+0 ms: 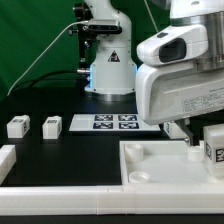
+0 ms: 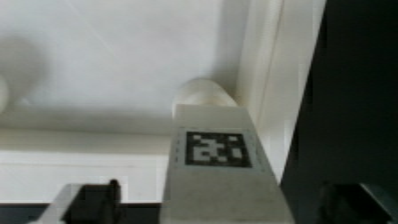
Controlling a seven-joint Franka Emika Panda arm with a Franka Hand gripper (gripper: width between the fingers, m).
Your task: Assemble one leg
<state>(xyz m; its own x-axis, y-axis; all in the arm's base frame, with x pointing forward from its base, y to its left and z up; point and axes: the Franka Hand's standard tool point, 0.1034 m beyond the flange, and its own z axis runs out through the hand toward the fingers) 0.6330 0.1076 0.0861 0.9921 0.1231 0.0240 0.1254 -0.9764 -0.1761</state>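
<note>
**Leg at the panel's corner, not yet gripped**

The leg lies lengthwise between the two fingers of the pincer. Its tagged face is turned to the wrist camera and its far end points at an inside corner of the white rimmed panel. A clear gap shows between each finger and the leg's side, so the pincer is not clamped on the leg but only straddling it.

In the exterior view the leg sits at the right edge, under the arm's bulky wrist and at the panel. Whether it touches the panel is hidden.

My reading is that this is the mounting step: the leg is already standing at its corner seat. The next move would call for closing the fingers on the leg and probably turning it home. A tilt could jam it against the rim.

Two more legs stand well apart on the black worktop, towards the exterior view's left, with the marker board beside them.

No words or brand can be read. The markings include black-and-white square tags on the legs and four on the marker board.
</note>
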